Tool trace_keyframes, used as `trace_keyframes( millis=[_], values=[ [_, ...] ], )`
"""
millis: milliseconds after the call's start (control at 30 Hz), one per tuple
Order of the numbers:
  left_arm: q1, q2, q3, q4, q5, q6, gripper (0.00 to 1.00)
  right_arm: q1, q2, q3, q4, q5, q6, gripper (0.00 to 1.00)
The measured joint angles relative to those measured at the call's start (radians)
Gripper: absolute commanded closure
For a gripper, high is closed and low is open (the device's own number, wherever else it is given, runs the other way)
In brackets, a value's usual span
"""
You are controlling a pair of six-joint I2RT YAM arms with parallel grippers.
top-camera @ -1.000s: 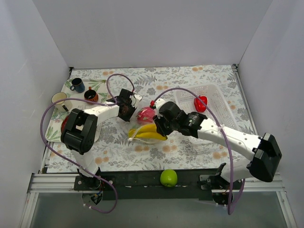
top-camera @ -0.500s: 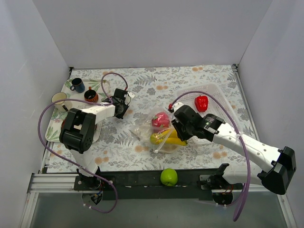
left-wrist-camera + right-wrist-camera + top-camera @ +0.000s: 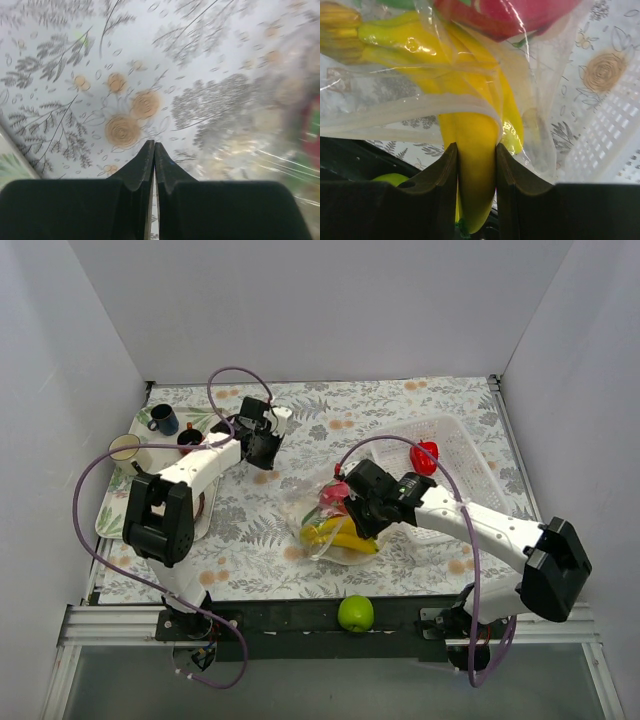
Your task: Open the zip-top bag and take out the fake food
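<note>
On floral-print cloth (image 3: 400, 410), plain white walls (image 3: 320, 300) on three sides. Far left: mugs (image 3: 163, 420). Left gripper (image 3: 154, 150) pinched shut, empty, over bare cloth. Centre: zip-top bag (image 3: 312, 512) crumpled, pink-red fruit (image 3: 330, 496) inside, yellow banana (image 3: 476, 145) clamped between right gripper (image 3: 476, 152) fingers. Green apple (image 3: 354, 613) on black rail (image 3: 280, 615), near edge. Right: white basket (image 3: 462, 465) holding red pepper (image 3: 425, 455).

Bag (image 3: 305, 515) mid-table, w/ banana (image 3: 340, 538) & fruit (image 3: 330, 496) in it. Basket (image 3: 462, 468) just R of bag, pepper (image 3: 425, 456) in it. Apple (image 3: 355, 614) on front rail (image 3: 270, 616), before bag. Three mugs (image 3: 163, 420) rear L, well apart from bag.
</note>
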Motion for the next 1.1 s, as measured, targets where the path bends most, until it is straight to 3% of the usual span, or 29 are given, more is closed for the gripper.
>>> trace_keyframes(
  millis=[33, 200, 333, 433, 767, 1000, 1100],
  values=[
    [-0.01, -0.014, 0.019, -0.005, 0.026, -0.011, 1.0, 0.0, 0.014, 0.0, 0.014, -0.01, 0.0, 0.61],
    [-0.103, -0.063, 0.034, -0.01, 0.099, -0.029, 1.0, 0.0, 0.068, -0.011, 0.071, -0.056, 0.002, 0.5],
    [-0.152, -0.024, 0.0, 0.014, 0.124, -0.032, 1.0, 0.005, 0.078, -0.012, 0.072, -0.077, 0.012, 0.21],
    [-0.151, 0.025, -0.02, 0.025, 0.116, -0.034, 1.0, 0.021, 0.077, -0.012, 0.072, -0.081, 0.016, 0.14],
    [-0.156, 0.156, 0.016, 0.081, 0.052, -0.014, 1.0, 0.088, 0.01, -0.082, 0.09, -0.084, 0.041, 0.18],
    [-0.156, 0.201, 0.032, 0.123, 0.018, -0.008, 1.0, 0.238, -0.179, -0.147, 0.103, 0.053, 0.047, 0.15],
    [-0.157, 0.203, 0.032, 0.132, 0.006, -0.007, 1.0, 0.278, -0.258, -0.171, 0.123, 0.116, 0.053, 0.25]
  ],
)
